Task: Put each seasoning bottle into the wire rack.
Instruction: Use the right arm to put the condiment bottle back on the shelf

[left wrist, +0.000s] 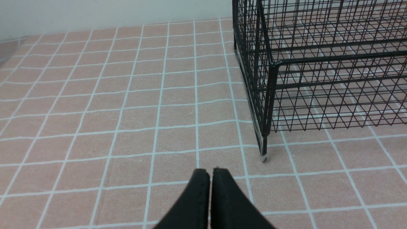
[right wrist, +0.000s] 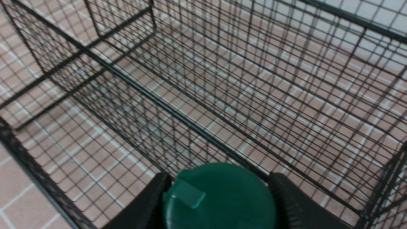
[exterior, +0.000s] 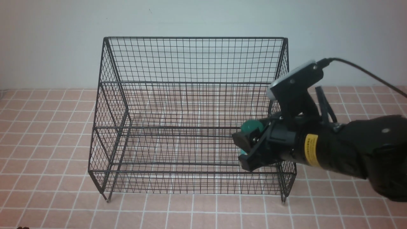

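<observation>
Black left gripper (left wrist: 210, 188) is nearest - fingers pressed together, nothing between them, low over the pink tiled surface (left wrist: 95, 111). Further out, the right gripper (exterior: 243, 152) comes in from 3 o'clock, clamped on the seasoning bottle (exterior: 252, 127). Its green cap pokes out at the gripper's 12 o'clock - over the front tiers at the wire rack's (exterior: 190, 60) 4 o'clock corner.

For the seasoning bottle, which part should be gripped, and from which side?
Grip the seasoning bottle on its round body below the green cap, from the side, as the right gripper does: that probably keeps it cap-up for lowering into the wire rack.
</observation>
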`<action>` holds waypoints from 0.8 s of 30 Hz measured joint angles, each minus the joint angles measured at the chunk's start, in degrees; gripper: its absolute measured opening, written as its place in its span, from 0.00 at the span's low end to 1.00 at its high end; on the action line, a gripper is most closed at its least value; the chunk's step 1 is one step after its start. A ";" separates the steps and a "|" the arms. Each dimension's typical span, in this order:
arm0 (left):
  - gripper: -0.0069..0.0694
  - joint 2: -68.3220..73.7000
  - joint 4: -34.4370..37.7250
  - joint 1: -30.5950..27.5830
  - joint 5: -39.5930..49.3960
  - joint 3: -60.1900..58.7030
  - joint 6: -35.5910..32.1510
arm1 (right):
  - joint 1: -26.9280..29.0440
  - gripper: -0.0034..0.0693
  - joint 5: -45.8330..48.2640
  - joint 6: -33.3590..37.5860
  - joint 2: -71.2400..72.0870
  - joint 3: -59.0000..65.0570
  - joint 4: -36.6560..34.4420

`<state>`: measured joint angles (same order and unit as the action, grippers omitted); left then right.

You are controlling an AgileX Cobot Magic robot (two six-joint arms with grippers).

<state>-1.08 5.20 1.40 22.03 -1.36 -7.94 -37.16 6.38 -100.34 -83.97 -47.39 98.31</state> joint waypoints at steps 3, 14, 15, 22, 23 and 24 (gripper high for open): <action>0.08 0.00 0.00 0.00 0.00 0.00 0.00 | 0.00 0.53 0.99 -0.22 -0.80 -0.12 0.00; 0.08 0.00 0.00 0.00 0.00 0.00 0.00 | -0.12 0.53 -2.04 -7.49 -5.01 -0.58 0.00; 0.08 0.00 0.00 0.00 0.00 0.00 0.00 | -0.12 0.53 -2.09 -7.69 -5.07 -0.58 0.00; 0.08 0.00 0.00 0.00 0.00 0.00 0.00 | -0.12 0.53 -2.23 -9.73 -5.07 -0.53 0.21; 0.08 0.00 0.00 0.00 0.00 0.00 0.00 | -0.12 0.53 -2.25 -9.73 -5.07 -0.53 0.21; 0.08 0.00 0.00 0.00 0.00 0.00 0.00 | -0.12 0.53 -2.37 -9.73 -5.07 -0.53 0.21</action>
<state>-1.08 5.20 1.40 22.03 -1.36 -7.94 -37.29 4.01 -110.07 -89.04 -47.92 98.52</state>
